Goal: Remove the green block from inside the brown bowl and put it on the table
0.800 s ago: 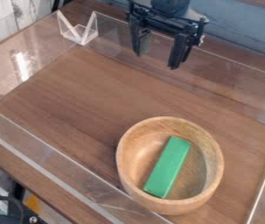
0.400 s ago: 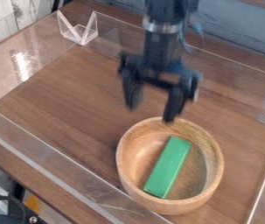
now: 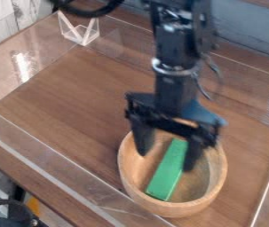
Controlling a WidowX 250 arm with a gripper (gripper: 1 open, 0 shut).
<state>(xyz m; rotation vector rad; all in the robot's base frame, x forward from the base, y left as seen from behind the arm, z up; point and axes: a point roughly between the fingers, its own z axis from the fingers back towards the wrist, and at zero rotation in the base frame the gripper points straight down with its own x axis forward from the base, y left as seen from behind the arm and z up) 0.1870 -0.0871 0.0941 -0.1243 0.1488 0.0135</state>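
Gripper (image 3: 172, 152) lower, perhaps straddling green block (image 3: 169, 173)

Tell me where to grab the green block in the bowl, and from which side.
Grip the green block across its narrow width, near the middle, coming straight down from above. It lies flat in the brown bowl, whose rim blocks side approaches. The open gripper already straddles it.

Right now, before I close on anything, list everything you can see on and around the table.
green block: one, bright green, lying inside the brown bowl, partly hidden by the gripper
brown bowl: one, light-brown wood, near right part of the table
table: one, dark reddish-brown wood grain
acrylic walls: clear, low, edging the table
clear angled stand: one, transparent, far left corner
gripper: one, black, open, pointing down over the bowl, fingers either side of the block
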